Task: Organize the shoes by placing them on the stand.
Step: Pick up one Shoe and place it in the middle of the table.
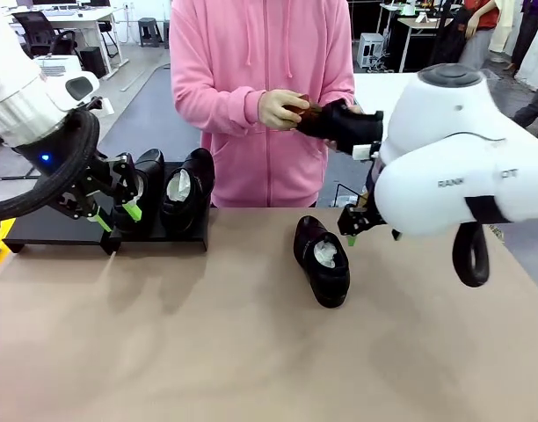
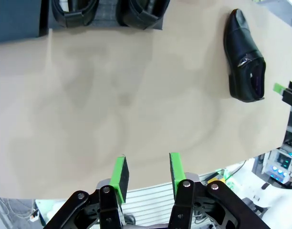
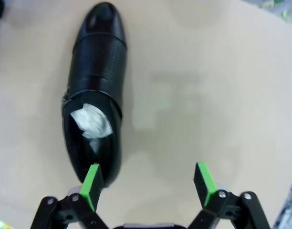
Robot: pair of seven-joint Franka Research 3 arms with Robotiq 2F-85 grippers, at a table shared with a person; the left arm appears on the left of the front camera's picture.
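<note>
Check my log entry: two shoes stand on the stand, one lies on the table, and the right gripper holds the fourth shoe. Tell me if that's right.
Wrong on one point: the person's hands hold the fourth shoe, as the front view shows; the right gripper is open and empty. Two shoes are on the stand and one shoe lies on the table, as you said.
</note>
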